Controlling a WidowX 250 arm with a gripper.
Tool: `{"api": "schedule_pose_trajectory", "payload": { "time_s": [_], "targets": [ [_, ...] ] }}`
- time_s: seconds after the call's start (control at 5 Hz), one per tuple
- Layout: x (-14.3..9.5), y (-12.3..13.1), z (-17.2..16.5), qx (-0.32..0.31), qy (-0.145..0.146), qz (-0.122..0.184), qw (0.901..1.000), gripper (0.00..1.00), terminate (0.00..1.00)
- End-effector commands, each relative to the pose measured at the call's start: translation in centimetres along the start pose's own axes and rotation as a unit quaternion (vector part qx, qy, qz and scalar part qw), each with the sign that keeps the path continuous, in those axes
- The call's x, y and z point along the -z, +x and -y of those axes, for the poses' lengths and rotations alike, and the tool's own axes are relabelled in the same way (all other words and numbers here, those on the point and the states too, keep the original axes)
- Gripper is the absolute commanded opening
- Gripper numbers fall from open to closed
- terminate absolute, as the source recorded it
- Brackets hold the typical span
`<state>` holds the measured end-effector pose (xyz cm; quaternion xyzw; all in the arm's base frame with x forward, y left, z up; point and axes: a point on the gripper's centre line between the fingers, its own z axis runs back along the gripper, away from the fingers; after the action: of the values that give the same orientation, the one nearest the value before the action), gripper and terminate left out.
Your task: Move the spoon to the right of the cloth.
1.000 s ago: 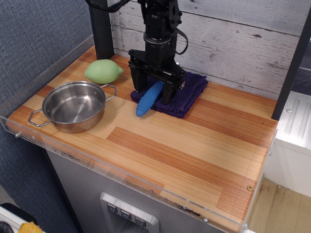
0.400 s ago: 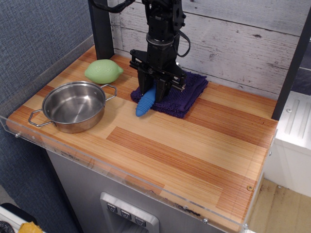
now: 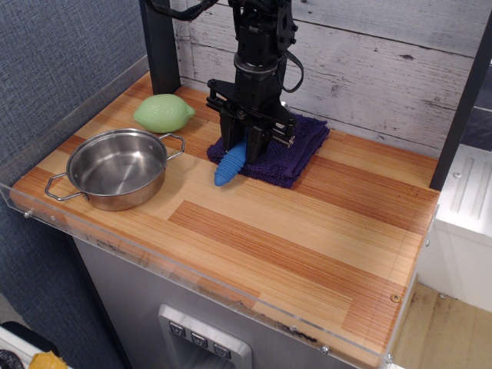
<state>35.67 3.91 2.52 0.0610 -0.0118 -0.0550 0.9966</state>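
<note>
The spoon's ribbed bright-blue handle lies slanted across the front left edge of the dark purple cloth, its tip reaching onto the wood. The spoon's metal bowl is hidden behind the gripper. My black gripper stands straight down over the cloth and its fingers are closed on the upper part of the blue handle. The cloth lies at the back middle of the wooden table, partly covered by the gripper.
A steel pot with two handles stands at the front left. A pale green lemon-shaped object lies behind it. A black post rises at the back left. A clear plastic rim borders the table's front and left.
The gripper's fingers, spread wide around the blue handle a second ago, have closed onto it. The spoon has barely shifted.
</note>
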Motion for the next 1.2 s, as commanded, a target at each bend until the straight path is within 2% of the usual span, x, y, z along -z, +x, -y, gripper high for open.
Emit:
{"api": "schedule_pose_trajectory", "payload": {
  "time_s": [0.0, 0.2, 0.4, 0.6, 1.0],
  "targets": [
    [-6.6, 1.0, 1.6, 0.013, -0.006, 0.066, 0.9977, 0.00, 0.00],
    [-7.0, 1.0, 4.0, 0.029, -0.019, 0.067, 0.9971, 0.00, 0.00],
    [-5.5, 1.2, 7.1, 0.038, -0.051, 0.053, 0.9966, 0.00, 0.00],
    [-3.9, 1.1, 9.5, 0.036, -0.057, 0.036, 0.9971, 0.00, 0.00],
    [-1.6, 0.8, 12.5, 0.020, -0.031, 0.020, 0.9991, 0.00, 0.00]
  ]
}}
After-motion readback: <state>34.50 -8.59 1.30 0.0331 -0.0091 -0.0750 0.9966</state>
